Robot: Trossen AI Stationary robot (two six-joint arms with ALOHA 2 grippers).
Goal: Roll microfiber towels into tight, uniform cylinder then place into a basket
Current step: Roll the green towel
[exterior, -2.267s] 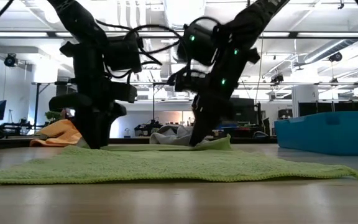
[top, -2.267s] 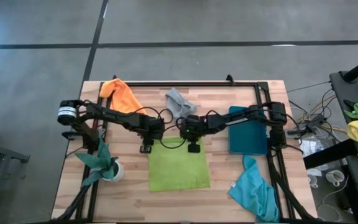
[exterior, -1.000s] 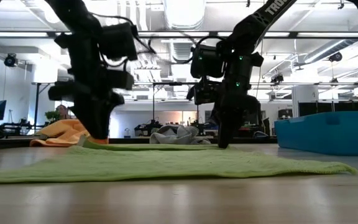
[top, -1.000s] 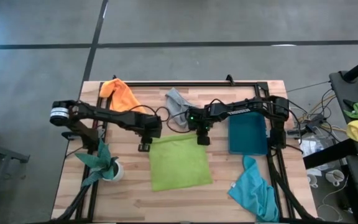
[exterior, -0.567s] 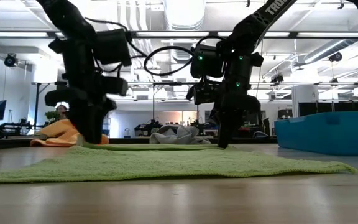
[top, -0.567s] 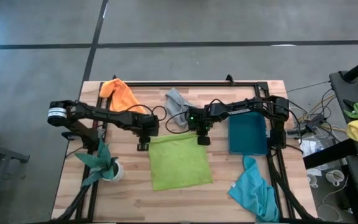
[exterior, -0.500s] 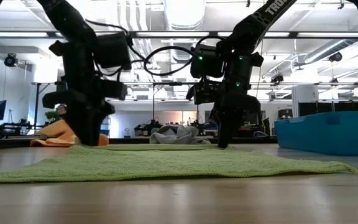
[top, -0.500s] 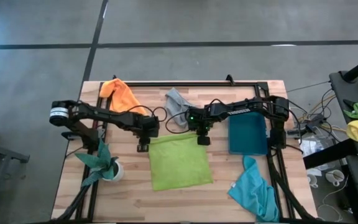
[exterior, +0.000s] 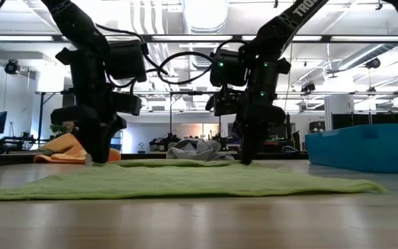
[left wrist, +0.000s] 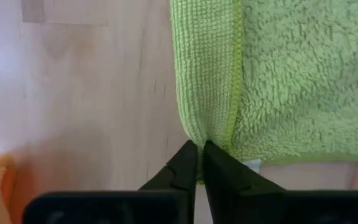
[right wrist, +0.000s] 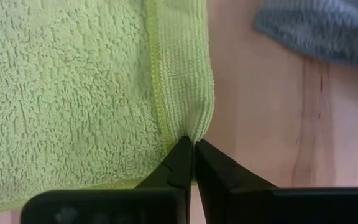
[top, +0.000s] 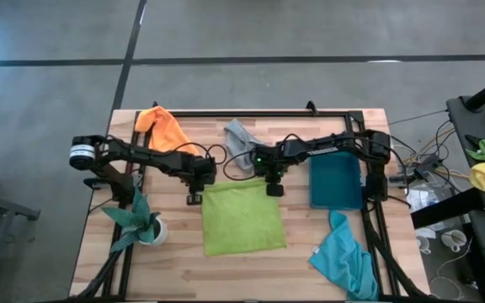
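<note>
Right, from the high view I have the lime green towel (top: 242, 219) spread flat in the middle of the table (top: 183, 269), with the left tool (top: 194, 197) at its far-left corner and the right tool (top: 271, 188) at its far-right corner; the basket (top: 336, 178) sits to the right of the towel, the orange towel (top: 164, 129) and the grey towel (top: 241, 141) lie toward the far edge, and the turquoise towel (top: 343, 257) lies on the table at the near right. In the low view both tools come straight down onto the far hem, which lies low against the table. My left wrist view shows the left tool pinched tight on the ribbed hem right at the corner, with only a sliver of cloth between the fingers (left wrist: 185, 168). The right wrist view shows the same: closed hard on the very edge of the hem. My worry is that both grips are shallow, so one corner may slip free as I start rolling. If the two sides travel unevenly, the roll will come out skewed or loose.
</note>
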